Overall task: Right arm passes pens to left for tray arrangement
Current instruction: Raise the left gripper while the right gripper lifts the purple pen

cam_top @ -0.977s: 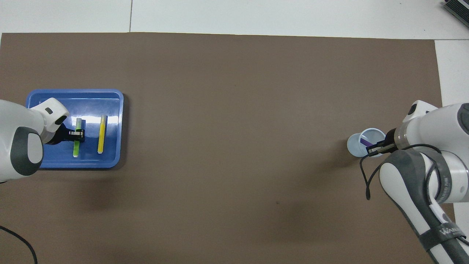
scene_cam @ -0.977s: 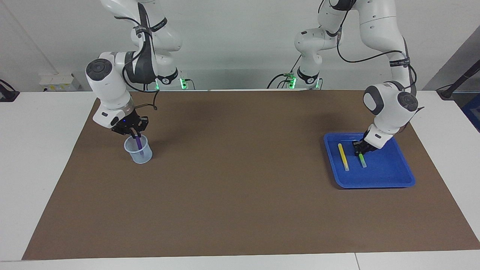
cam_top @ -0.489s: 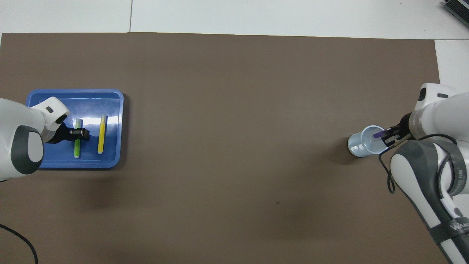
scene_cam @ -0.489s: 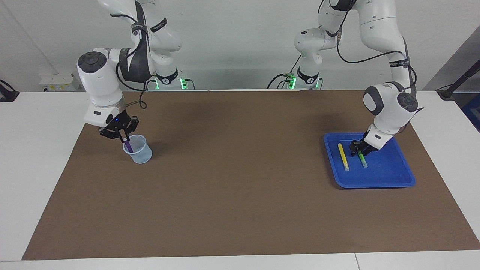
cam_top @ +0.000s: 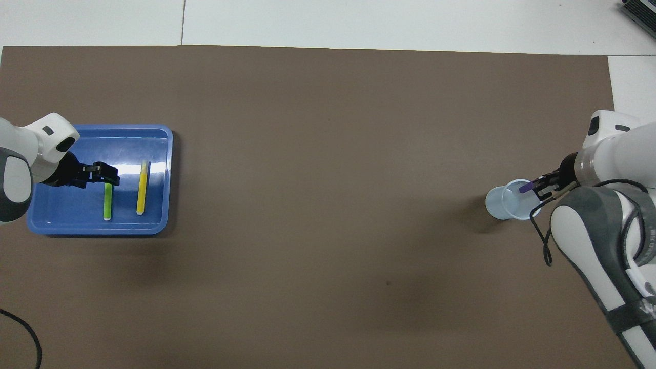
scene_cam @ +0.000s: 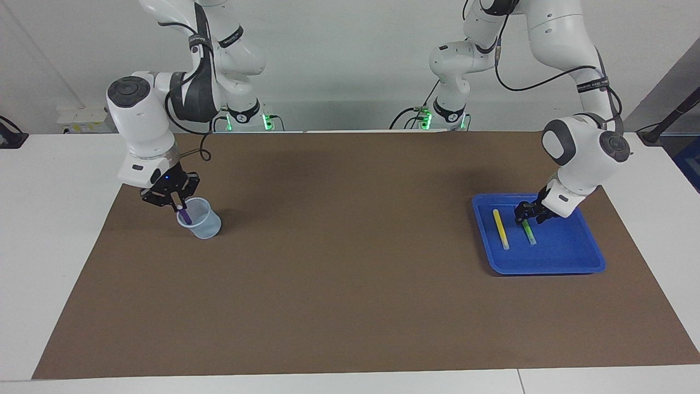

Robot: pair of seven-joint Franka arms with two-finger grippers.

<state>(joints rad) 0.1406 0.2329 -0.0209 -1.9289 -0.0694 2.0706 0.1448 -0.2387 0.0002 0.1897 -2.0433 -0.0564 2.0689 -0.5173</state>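
1. On my facing view the right claw (scene_cam: 176, 203) is clamped on the purple pen (scene_cam: 185, 214), gripping its upper end over the rim of the translucent cup (scene_cam: 200, 219).
2. The purple pen leans at a slant, its lower end inside the cup; I cannot tell whether that end touches the cup's bottom.
3. The cup stands on the brown mat (scene_cam: 350, 262) toward the right arm's end of the desk (scene_cam: 49, 230), and looks slightly tipped.
4. The left claw (scene_cam: 528, 215) is over the blue tray (scene_cam: 547, 265), above the end of the green pen (scene_cam: 529, 234) that lies farther from the robots.
5. Its fingers stand apart and the green pen lies flat on the tray floor; I cannot tell whether a fingertip touches it.
6. The yellow pen (scene_cam: 500, 229) lies in the tray just beside the green one, roughly parallel, on the side toward the middle of the desk.
7. From overhead I see the same layout: the tray (cam_top: 154, 225) toward the left arm's end, with both pens lying crosswise, and the cup (cam_top: 505, 205) well apart from it.
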